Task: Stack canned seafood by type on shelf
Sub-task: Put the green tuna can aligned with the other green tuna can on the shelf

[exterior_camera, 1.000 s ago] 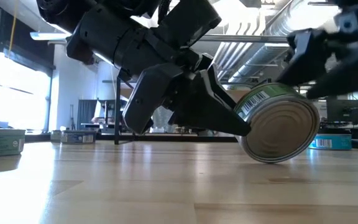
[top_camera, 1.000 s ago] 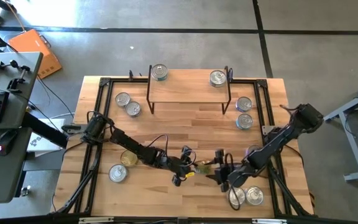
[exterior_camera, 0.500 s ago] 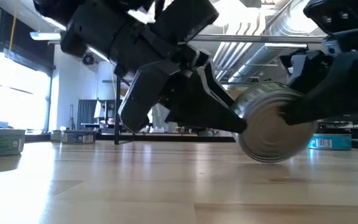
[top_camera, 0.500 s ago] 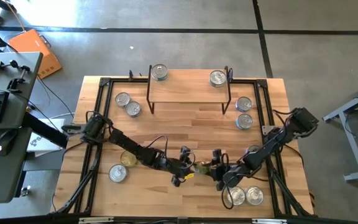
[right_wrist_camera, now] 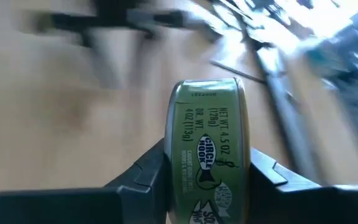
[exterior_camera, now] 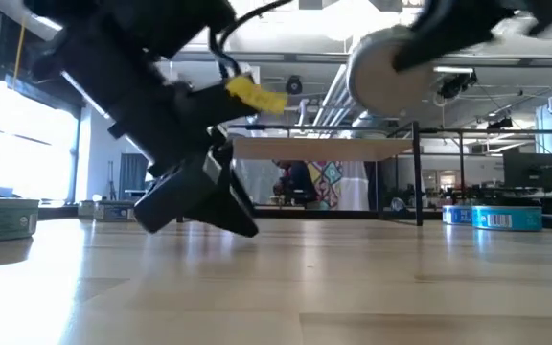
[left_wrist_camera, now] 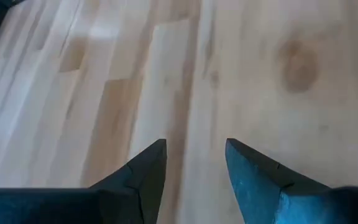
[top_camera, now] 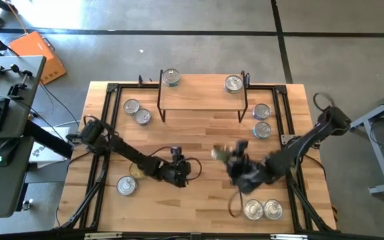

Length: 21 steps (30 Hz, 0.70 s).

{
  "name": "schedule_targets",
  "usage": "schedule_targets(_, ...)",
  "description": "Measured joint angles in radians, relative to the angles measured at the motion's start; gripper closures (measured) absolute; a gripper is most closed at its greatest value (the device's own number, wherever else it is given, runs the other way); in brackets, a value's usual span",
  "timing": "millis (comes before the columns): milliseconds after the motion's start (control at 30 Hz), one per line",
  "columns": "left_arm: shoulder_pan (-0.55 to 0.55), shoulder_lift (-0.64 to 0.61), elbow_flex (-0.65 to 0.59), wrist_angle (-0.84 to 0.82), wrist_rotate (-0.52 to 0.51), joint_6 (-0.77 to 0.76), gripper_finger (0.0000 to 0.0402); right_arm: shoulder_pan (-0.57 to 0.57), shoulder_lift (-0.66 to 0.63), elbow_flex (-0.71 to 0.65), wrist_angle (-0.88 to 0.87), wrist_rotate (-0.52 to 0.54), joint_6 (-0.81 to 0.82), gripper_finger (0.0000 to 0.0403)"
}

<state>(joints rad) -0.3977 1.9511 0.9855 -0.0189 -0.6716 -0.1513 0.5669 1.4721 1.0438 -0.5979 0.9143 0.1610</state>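
Note:
A green-labelled can of seafood (right_wrist_camera: 207,143) is in my right gripper (top_camera: 231,160), which is shut on it above the middle of the table. The low view shows this can (exterior_camera: 389,65) high in the air. My left gripper (top_camera: 179,172) stands open and low over bare wood left of it, with nothing between its fingers (left_wrist_camera: 148,171). The shelf (top_camera: 202,100) stands at the far edge with one silver-topped can (top_camera: 171,78) at its left end and another (top_camera: 233,83) at its right end. My right gripper pinches the can between its two fingers (right_wrist_camera: 146,175), one on each flat end, with the green label wall (right_wrist_camera: 205,124) facing the wrist. The fingers come from the table's right, slanting down. The can stands on edge and is lifted clear of the table.
Loose cans lie around: two left of the shelf (top_camera: 137,112), two right of it (top_camera: 262,121), two at the near left (top_camera: 127,185), two at the near right (top_camera: 263,210). A black frame (top_camera: 109,133) runs along the table's sides. The middle wood is bare.
The can, held on edge just above the table by my left gripper, has passed to my right gripper, which closed on it and rose with it toward the far edge. My left gripper has let go and drawn back toward the table's left.

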Motion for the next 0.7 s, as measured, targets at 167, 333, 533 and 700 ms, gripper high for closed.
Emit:
schedule_targets(167,-0.028,-0.002,-0.017,0.103,-0.008,0.010,0.0254,-0.199,-0.003,0.169,-0.357,0.054,-0.034,0.0282)
schedule_targets(333,-0.042,-0.002,-0.017,0.176,-0.015,0.070,0.0260,-0.415,-0.002,0.184,-0.378,0.003,-0.233,0.0282)
schedule_targets(533,-0.044,-0.002,-0.017,0.181,-0.015,0.076,0.0265,-0.589,0.001,0.146,-0.342,-0.128,-0.326,0.0282)
schedule_targets(700,-0.046,-0.002,-0.017,0.182,-0.015,0.089,0.0266,-0.644,0.001,0.145,-0.336,-0.133,-0.363,0.0282)
